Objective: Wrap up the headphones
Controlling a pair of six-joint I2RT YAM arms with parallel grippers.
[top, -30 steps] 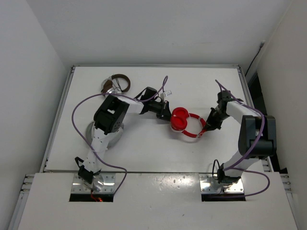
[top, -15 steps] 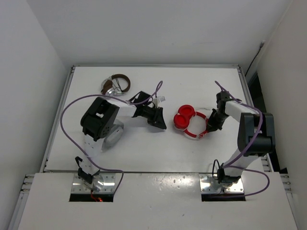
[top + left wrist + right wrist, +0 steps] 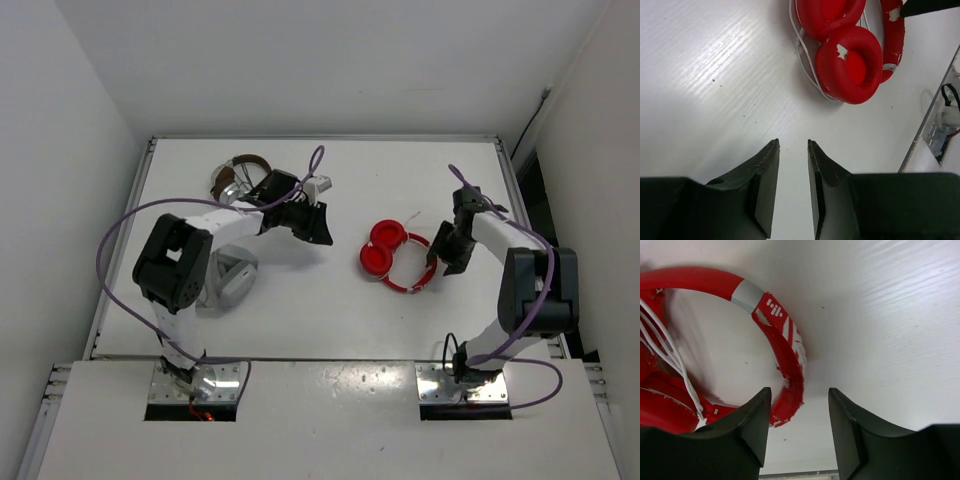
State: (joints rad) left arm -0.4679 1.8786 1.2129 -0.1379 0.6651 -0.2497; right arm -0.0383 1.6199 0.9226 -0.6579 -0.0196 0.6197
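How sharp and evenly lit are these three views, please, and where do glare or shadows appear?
Top external: soft, even light, faint shadows on the table, the headphones small but crisp. Left wrist: streaky glare on the table at upper left, the left gripper dark in the foreground. Right wrist: the headband casts a soft shadow, and the right gripper is dark and slightly blurred.

Your headphones point(image 3: 377, 260) are bright red, with a white cable point(image 3: 670, 352). The red headband point(image 3: 695, 277) has a grey segment point(image 3: 747, 295), white markings and chipped white patches. The table point(image 3: 300, 310) is white, and the brown-and-silver headphones point(image 3: 243, 177) lie on it.
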